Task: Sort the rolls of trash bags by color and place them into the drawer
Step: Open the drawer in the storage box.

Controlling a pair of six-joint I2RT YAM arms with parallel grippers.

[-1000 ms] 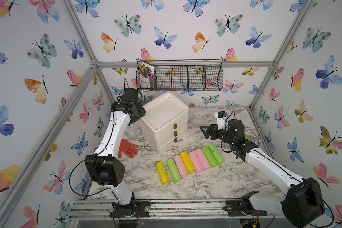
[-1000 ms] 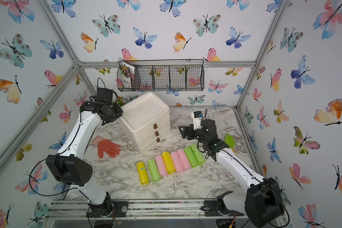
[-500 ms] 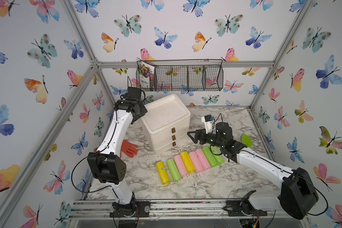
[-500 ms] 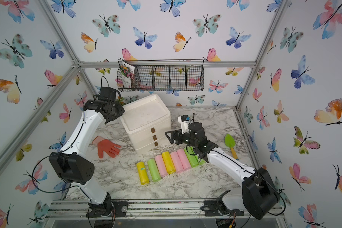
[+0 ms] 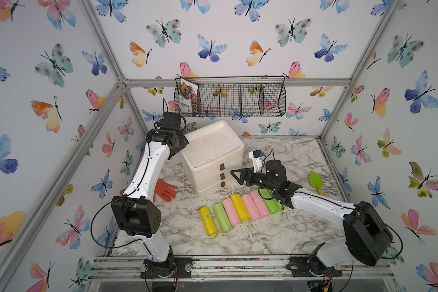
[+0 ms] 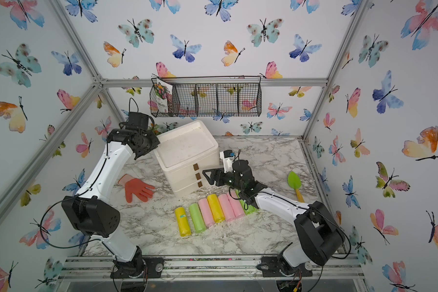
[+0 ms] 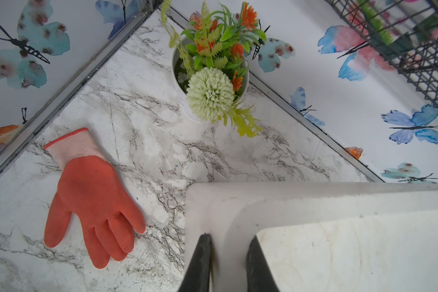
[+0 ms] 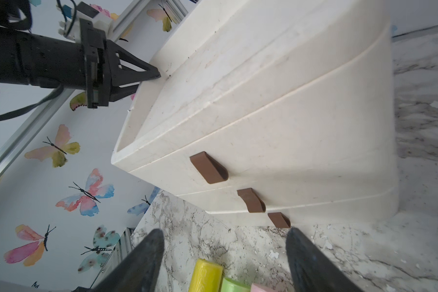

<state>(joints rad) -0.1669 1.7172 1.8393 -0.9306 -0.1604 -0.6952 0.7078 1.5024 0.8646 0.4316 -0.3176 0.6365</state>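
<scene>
In both top views, finds the right gripper (image 5: 235, 175) carried across within the last second, from above the green end of the row to just in front of the drawer unit (image 5: 205, 177), level with its 3 brown pull tabs (image 5: 222, 175). Jaws apart, nothing between them. Leaves the trowel (image 5: 315, 179) uncovered behind the arm. Left arm nearly where it was, at the unit's back corner. Points, probably, to opening a drawer first, with no roll picked yet.

Places the rolls of trash bags (image 5: 240, 207) side by side on the tabletop (image 5: 263, 240), below and on the near side of that gripper, the green end under the forearm; 7 plain to see. Colours mixed, all 3 drawers closed.

Left wrist view: shows the left gripper (image 7: 229, 239) with 1 finger outside and 1 inside the unit's raised rim, drawn close, apparently clamped on it for steadying. No rolls here; only the glove (image 7: 91, 197) and the plant pot (image 7: 210, 83).

Right wrist view: shows the fingers (image 8: 142, 257) spread wide, the lowest pull tab (image 8: 278, 220) just ahead, nearer 1 finger, untouched. Yellow, green and pink roll ends beneath the gripper.
</scene>
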